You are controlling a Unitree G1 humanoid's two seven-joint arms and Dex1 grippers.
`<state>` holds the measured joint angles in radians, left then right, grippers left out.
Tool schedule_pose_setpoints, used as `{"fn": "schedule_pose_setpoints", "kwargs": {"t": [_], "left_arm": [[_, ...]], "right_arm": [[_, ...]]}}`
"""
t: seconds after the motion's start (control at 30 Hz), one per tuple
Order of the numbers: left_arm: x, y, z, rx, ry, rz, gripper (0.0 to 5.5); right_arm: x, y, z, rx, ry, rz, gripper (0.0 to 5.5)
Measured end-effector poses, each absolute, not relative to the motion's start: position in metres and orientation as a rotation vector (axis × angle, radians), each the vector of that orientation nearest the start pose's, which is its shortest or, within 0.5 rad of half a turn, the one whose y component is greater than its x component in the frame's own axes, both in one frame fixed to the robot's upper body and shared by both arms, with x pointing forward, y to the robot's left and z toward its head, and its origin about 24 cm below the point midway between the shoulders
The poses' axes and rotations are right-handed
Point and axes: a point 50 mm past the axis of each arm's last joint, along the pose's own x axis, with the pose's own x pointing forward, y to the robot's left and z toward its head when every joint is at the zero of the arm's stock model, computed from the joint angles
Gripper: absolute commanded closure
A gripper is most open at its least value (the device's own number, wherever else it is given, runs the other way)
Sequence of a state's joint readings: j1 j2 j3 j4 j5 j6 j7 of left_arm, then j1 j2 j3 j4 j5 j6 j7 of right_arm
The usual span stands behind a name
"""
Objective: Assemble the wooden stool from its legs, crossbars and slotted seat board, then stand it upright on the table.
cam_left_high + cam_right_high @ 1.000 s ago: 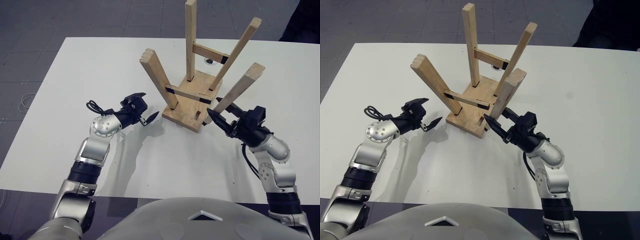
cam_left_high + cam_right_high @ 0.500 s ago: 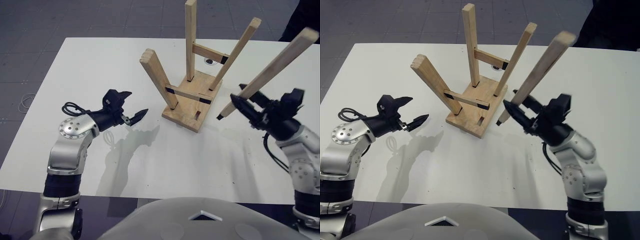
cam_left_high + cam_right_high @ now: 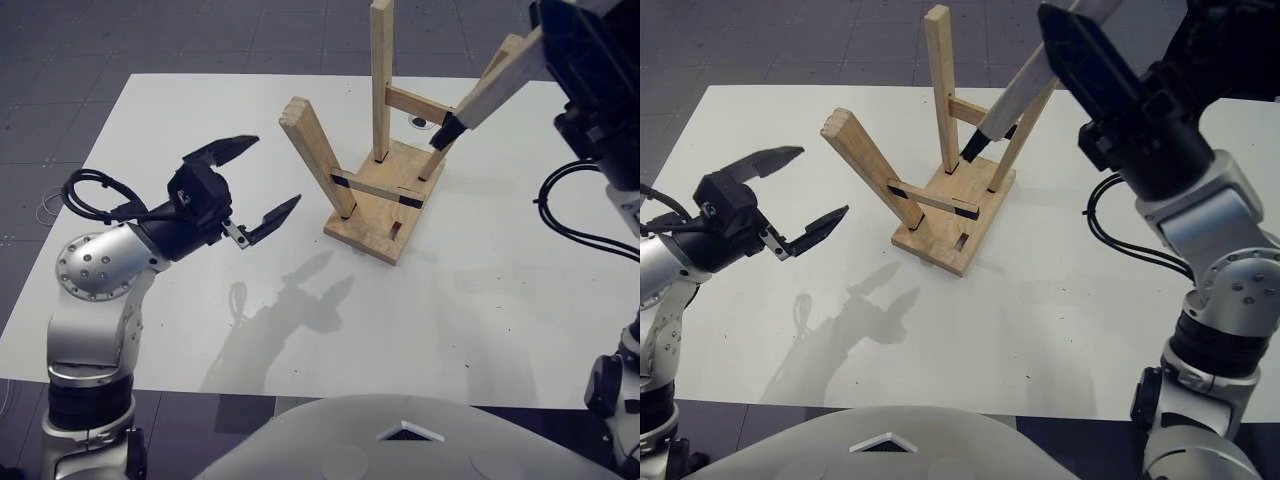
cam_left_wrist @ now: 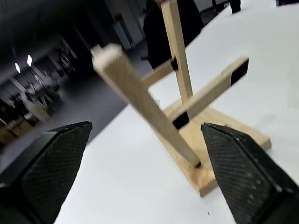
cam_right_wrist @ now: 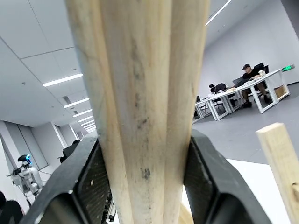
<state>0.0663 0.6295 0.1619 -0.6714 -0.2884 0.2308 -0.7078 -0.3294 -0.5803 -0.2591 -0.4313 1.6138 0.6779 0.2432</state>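
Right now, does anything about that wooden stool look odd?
The stool sits upside down on the table with three legs up, the left leg leaning far outward. The fourth leg is held aloft in the right gripper, leaving an empty slot in the seat board.

I see a big white table (image 3: 150, 150) with grey floor all around it. One thing sits flat on it, near the middle and a bit toward the far side: the wooden seat board (image 3: 372, 218), lying upside down. Three legs (image 3: 380, 80) stick up out of it, two of them joined by a crossbar and the left one holding a second crossbar whose other end is free, and there is a dark slot (image 3: 396, 230) in its near corner. Just behind the board, close to the far edge, I can see a small round thing (image 3: 424, 123) on the table top. I can't tell what it is.
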Motion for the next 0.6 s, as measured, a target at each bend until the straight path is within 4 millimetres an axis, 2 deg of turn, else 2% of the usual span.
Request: {"fn": "schedule_pose_setpoints", "kwargs": {"t": [0.07, 0.23, 0.43, 0.6], "left_arm": [[0.194, 0.175, 0.185, 0.564, -0.318, -0.801, 1.16], [0.189, 0.165, 0.189, 0.607, -0.371, -0.828, 1.16], [0.194, 0.149, 0.189, 0.623, -0.419, -0.864, 1.16], [0.201, 0.142, 0.185, 0.615, -0.430, -0.884, 1.16]], "right_arm": [[0.242, -0.164, 0.229, 0.737, -0.136, 0.997, 3.46], [0.243, -0.151, 0.231, 0.839, -0.125, 1.000, 3.46], [0.242, -0.133, 0.229, 0.907, -0.097, 1.037, 3.46], [0.238, -0.118, 0.227, 0.938, -0.084, 1.075, 3.46]]}}
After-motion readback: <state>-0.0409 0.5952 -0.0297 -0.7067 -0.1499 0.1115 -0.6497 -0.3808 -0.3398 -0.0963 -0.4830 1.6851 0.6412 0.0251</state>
